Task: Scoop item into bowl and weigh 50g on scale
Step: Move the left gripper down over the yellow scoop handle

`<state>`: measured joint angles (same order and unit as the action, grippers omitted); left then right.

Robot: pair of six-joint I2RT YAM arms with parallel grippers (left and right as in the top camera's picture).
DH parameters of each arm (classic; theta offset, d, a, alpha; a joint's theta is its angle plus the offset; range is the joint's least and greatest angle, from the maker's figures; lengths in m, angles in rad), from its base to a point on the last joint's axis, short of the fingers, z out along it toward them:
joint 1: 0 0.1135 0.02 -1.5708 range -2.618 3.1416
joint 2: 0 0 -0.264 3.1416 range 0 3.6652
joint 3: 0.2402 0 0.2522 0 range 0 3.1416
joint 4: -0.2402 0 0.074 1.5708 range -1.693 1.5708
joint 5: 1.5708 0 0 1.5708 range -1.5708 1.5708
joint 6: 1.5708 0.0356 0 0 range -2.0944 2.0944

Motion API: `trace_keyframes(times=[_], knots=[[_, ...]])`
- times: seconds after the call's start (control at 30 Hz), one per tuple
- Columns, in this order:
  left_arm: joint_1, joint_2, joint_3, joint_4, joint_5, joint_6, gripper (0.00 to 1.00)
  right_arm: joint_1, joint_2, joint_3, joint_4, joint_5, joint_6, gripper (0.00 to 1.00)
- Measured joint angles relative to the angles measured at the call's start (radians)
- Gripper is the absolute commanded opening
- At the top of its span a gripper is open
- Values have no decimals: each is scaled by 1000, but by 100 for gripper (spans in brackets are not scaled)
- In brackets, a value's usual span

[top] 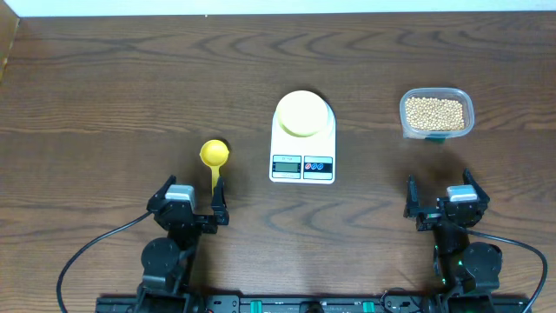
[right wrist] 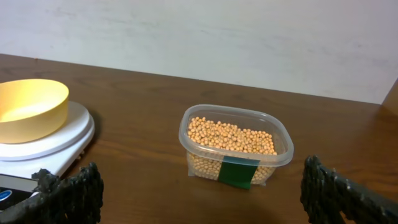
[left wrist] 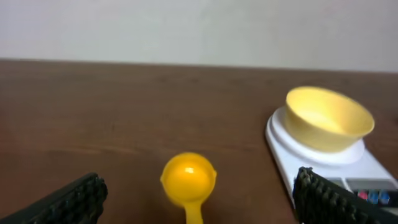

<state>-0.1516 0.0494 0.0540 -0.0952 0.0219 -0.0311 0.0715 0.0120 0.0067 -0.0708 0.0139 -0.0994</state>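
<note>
The brown worktop (top: pixel 104 104) carries few things, and nothing stands between them. In the middle is the white scale (top: pixel 302 149), and the pale-yellow bowl (top: pixel 302 113) stands on its platform. In the left wrist view the bowl looks empty. The beans (top: pixel 435 113) are all in a clear plastic container (right wrist: pixel 239 172), on the right and well apart from the scale. A yellow scoop (top: pixel 214 154) lies on the left of the scale, with its handle pointing to the near edge.

The left gripper (top: pixel 193 193) is raised above the worktop with its jaws wide open. The end of the scoop handle lies well below them, and they do not grip it. The right gripper (top: pixel 440 187) also has wide open jaws and holds nothing; it faces the container from some distance.
</note>
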Motion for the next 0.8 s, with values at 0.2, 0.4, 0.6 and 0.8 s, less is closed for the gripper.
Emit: trace_keyframes(times=[0.2,0.4,0.6,0.8], knots=[[0,146,100,-58,-2,-2,98,0,0,0,0,0,0,99],[0,375,228,-70,-2,-2,98,0,0,0,0,0,0,99],[0,584,347,-87,-2,-3,98,0,0,0,0,0,0,99],[0,714,471,-137,-2,-2,98,0,0,0,0,0,0,99]])
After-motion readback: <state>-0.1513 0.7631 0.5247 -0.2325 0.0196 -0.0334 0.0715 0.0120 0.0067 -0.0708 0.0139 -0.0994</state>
